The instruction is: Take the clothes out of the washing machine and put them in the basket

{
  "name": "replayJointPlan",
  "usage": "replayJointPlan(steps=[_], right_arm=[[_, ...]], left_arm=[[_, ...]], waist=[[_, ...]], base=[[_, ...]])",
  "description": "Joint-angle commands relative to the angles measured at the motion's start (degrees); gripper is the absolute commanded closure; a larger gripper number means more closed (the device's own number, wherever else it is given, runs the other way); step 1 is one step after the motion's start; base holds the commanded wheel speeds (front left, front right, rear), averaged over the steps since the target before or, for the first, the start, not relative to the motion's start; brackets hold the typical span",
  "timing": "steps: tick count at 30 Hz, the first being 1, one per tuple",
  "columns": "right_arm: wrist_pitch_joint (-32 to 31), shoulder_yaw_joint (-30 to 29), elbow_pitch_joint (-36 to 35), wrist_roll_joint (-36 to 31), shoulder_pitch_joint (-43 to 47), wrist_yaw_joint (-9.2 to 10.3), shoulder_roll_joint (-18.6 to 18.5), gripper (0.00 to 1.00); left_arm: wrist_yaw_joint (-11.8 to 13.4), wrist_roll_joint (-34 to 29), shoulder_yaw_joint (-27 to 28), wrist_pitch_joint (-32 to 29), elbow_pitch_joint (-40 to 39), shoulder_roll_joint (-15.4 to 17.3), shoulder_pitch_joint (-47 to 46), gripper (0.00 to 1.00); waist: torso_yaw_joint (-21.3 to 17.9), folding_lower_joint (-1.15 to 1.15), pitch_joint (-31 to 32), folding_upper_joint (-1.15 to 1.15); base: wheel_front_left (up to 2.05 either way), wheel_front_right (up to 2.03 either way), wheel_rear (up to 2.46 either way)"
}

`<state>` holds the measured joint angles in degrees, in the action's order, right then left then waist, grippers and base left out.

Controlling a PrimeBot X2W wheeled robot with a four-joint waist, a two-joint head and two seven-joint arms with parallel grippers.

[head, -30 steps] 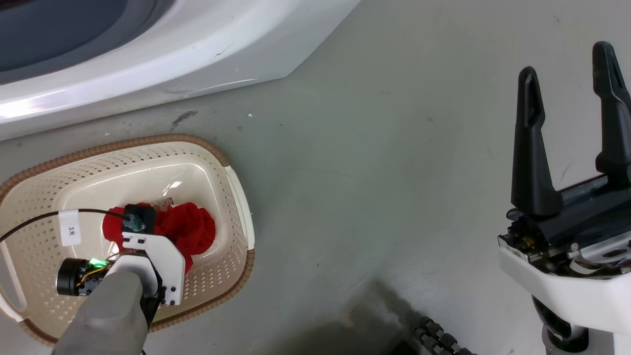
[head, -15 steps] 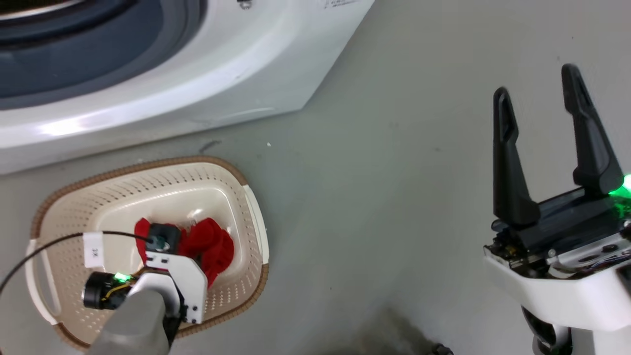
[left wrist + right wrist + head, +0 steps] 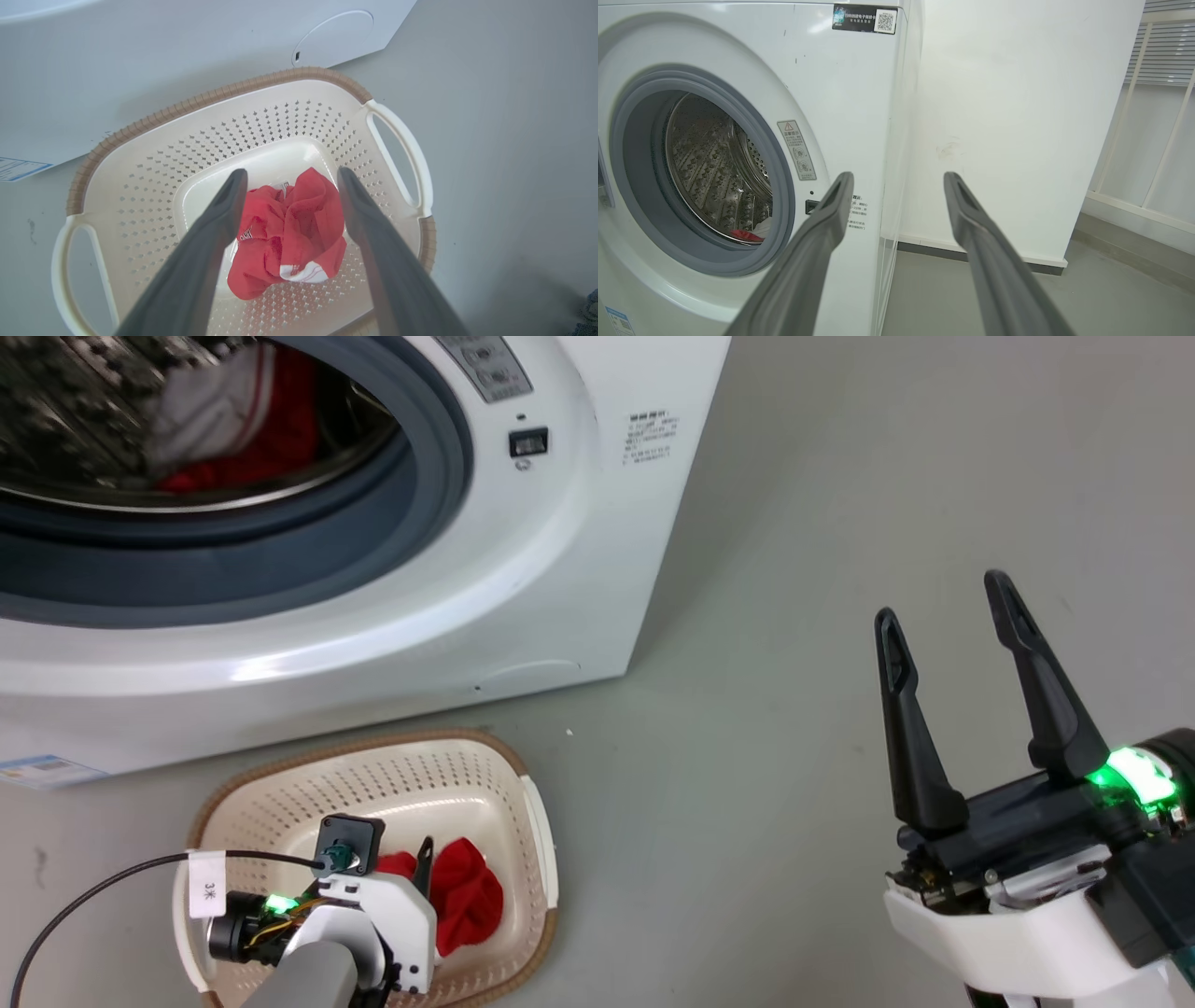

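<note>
Head view: grey floor [image 3: 794,569] beneath cream basket [image 3: 411,782] beside white washing machine [image 3: 560,569].

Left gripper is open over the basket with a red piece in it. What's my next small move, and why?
Probably raise the left gripper clear of the basket and turn it toward the washing machine: the red garment lies loose on the basket floor, and more red and white clothes lie in the drum.
</note>
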<state>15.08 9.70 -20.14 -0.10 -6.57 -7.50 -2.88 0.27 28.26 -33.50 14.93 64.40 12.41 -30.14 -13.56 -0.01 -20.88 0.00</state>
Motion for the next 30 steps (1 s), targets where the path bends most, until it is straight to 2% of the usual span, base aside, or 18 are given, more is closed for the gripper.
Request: replayJointPlan(steps=[1,9,14,23,30], right_arm=[[0.14,-0.22,0.15,-0.58,0.87,0.02,0.01,0.00],[0.14,-0.67,0.78,-1.23,4.18,0.02,0.02,0.00],[0.14,-0.78,1.33,-1.37,5.79,0.02,0.02,0.00],[0.14,-0.74,1.17,-1.00,5.63,0.02,0.02,0.00],[0.14,0.00,0.48,-0.25,3.40,0.02,0.02,0.00]], left_arm=[[0.56,-0.44,0.51,0.30,-1.75,0.36,1.32,0.00],[5.76,-5.45,7.88,0.27,-21.60,2.77,9.70,0.00],[7.66,-9.02,12.98,0.28,-31.83,3.27,13.56,0.00],[7.59,-13.11,20.30,0.29,-41.13,4.14,12.84,0.00],[5.86,-13.79,23.99,0.29,-39.56,6.00,5.23,0.00]], waist=[[1.46,0.01,2.74,0.00],[3.05,0.01,6.91,0.00],[3.34,0.01,8.72,0.00],[2.65,0.01,8.92,0.00],[1.06,0.01,5.76,0.00]], base=[[0.00,0.00,0.00],[0.00,0.00,0.00],[0.00,0.00,0.00],[0.00,0.00,0.00],[0.00,0.00,0.00]])
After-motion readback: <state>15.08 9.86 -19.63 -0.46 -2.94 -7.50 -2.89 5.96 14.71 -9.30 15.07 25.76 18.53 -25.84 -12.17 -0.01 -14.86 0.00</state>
